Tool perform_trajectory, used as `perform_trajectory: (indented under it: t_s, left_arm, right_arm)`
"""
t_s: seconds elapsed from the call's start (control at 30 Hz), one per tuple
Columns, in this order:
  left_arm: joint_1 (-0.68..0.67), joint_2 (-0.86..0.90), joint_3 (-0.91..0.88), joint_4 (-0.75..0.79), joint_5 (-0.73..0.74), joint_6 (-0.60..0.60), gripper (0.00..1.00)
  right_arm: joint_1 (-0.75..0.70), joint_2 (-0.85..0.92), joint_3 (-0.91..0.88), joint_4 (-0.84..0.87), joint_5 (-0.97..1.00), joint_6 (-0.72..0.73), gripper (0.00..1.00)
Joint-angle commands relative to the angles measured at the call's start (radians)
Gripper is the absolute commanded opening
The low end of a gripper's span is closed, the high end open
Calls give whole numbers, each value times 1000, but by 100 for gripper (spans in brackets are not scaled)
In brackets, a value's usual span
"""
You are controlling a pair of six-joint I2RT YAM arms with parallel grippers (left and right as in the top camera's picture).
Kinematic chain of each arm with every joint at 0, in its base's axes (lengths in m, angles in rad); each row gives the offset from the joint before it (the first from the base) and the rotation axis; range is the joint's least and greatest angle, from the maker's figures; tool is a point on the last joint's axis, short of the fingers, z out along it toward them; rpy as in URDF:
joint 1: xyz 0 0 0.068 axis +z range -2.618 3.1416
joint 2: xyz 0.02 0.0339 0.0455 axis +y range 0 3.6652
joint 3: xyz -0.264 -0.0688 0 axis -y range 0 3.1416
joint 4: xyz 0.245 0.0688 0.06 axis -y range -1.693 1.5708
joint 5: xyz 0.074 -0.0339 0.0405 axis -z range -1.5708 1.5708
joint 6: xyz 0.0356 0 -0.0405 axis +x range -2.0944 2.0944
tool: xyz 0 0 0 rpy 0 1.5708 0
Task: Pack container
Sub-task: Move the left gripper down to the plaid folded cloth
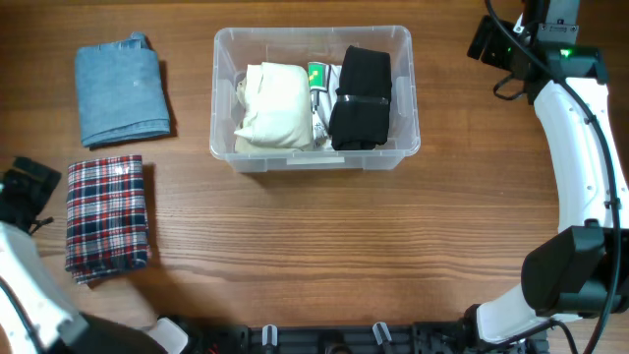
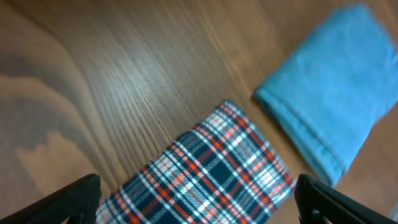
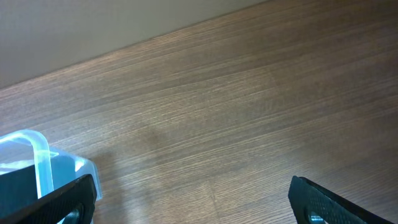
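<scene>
The clear container (image 1: 408, 98) stands at the table's middle back. It holds a folded cream garment (image 1: 273, 105) on the left and a folded black garment (image 1: 361, 98) on the right, with a white and green label (image 1: 317, 79) between them. A folded plaid garment (image 1: 106, 215) lies front left, and a folded blue garment (image 1: 120, 90) lies behind it. My left gripper (image 2: 198, 202) is open above the plaid garment (image 2: 205, 180), with the blue garment (image 2: 336, 87) beyond. My right gripper (image 3: 193, 199) is open over bare table, with the container's corner (image 3: 37, 155) at its left.
My right arm (image 1: 575, 128) stretches along the table's right side from its base at the front. The left arm (image 1: 25, 275) sits at the front left edge. A pale wall (image 3: 93, 25) rises behind the table's far edge.
</scene>
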Motion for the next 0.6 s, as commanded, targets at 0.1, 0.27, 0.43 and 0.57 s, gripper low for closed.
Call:
perform_trajectory:
  t_s: [0.1, 0.27, 0.43, 0.57]
  left_arm:
    - [6, 200, 13, 5, 84, 146, 100]
    - [6, 291, 13, 3, 84, 151, 100]
    - [6, 306, 3, -16, 89, 198, 100]
    - [6, 307, -16, -58, 91, 198, 100]
  right_arm:
    - [-1, 14, -6, 0, -8, 16, 100]
    - [0, 14, -6, -1, -8, 15, 100]
    - [0, 14, -6, -1, -8, 15, 100]
    - [-1, 14, -6, -1, -8, 16, 100]
